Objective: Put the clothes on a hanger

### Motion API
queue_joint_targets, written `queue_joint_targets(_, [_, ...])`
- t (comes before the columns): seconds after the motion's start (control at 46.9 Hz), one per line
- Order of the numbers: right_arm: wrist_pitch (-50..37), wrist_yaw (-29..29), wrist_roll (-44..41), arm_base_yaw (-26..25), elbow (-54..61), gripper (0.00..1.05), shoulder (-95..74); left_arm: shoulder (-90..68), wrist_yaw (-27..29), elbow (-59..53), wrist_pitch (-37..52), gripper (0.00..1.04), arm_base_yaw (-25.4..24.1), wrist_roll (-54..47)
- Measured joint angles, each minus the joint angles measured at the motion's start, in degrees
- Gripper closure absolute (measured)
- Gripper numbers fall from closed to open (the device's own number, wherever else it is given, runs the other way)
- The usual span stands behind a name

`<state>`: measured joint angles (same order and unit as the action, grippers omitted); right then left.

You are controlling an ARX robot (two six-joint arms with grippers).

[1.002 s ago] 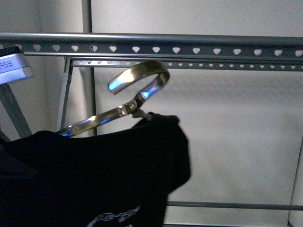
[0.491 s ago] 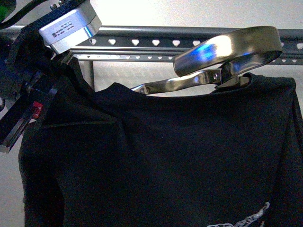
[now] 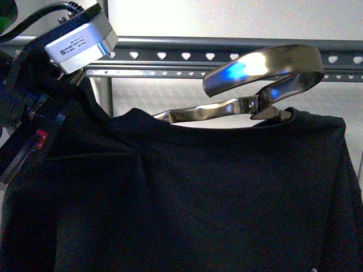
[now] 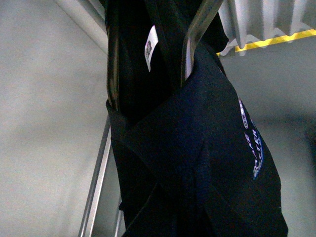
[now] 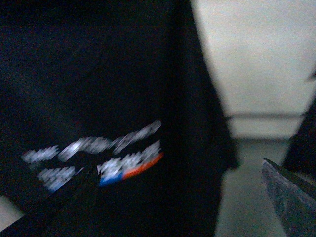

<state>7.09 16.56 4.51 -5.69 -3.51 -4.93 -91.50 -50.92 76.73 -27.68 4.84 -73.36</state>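
The black T-shirt (image 3: pixel 215 192) hangs on a small brass-coloured hook hanger (image 3: pixel 258 76) and fills the lower front view. The hook sits just in front of and slightly below the grey rack's top rail (image 3: pixel 187 55) with its heart-shaped holes. My left gripper (image 3: pixel 54 122) is shut on the shirt's shoulder at the left; cloth hides its jaws. The left wrist view shows the shirt (image 4: pixel 197 163), its white neck label (image 4: pixel 152 47) and its print edge-on. My right gripper (image 5: pixel 182 207) is open, close to the shirt's chest print (image 5: pixel 131 165); that view is blurred.
A grey upright tube of the rack (image 3: pixel 102 90) stands behind the left arm. A rack leg (image 4: pixel 96 182) runs beside the shirt in the left wrist view. A pale wall lies behind. A yellow stripe (image 4: pixel 266 42) marks a grey ribbed object.
The shirt and hook rose and came much closer, moving right. My left arm came into view at the upper left. In the last half second the hook shifted slightly left and down.
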Motion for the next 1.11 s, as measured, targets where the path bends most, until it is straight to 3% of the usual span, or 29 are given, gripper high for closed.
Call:
queue_joint_targets(0.021, [2.14,6.32,0.57,-2.78,-1.53,0.07,-2.86,0.00,0.02,-0.02,0.00,1.01,-0.02,0.02])
queue_joint_targets(0.128, [1.38,25.24,-4.94,-11.89,-7.98,0.07,-16.85,0.02,0.24,-0.02,0.00,1.01,0.02,0.02])
queue_joint_targets(0.213, [-2.36,29.07,-17.38,-13.05,-13.86,0.07,-27.02,0.02,0.31,-0.07,0.00,1.01,0.00,0.02])
queue_joint_targets(0.235, [-2.84,29.07,-18.43,-13.05,-14.75,0.07,-28.41,0.02,0.33,-0.09,0.00,1.01,-0.02,0.02])
queue_joint_targets(0.384, [-3.32,28.37,-46.56,-12.15,-24.92,0.07,-43.06,0.02,0.39,-0.15,0.00,1.01,-0.33,0.02])
queue_joint_targets(0.491, [-0.90,24.04,-72.94,-8.63,-35.67,0.07,-55.60,0.04,0.37,-0.17,0.00,1.01,-0.31,0.04])
queue_joint_targets(0.576, [-0.17,19.89,-83.43,-4.96,-43.54,0.07,-61.92,0.04,0.33,-0.17,0.00,1.01,-0.28,0.04])
queue_joint_targets(0.704, [2.01,13.44,-87.25,1.42,-54.31,0.07,-69.57,0.04,0.31,-0.17,0.00,1.01,-0.28,0.04])
queue_joint_targets(0.938, [3.56,5.25,-84.56,9.66,-66.93,0.08,-80.81,0.04,0.33,-0.17,0.00,1.01,-0.28,0.07])
queue_joint_targets(1.109, [1.18,2.51,-81.64,12.26,-70.01,0.30,-85.59,0.04,0.35,-0.17,0.00,1.01,-0.28,0.04])
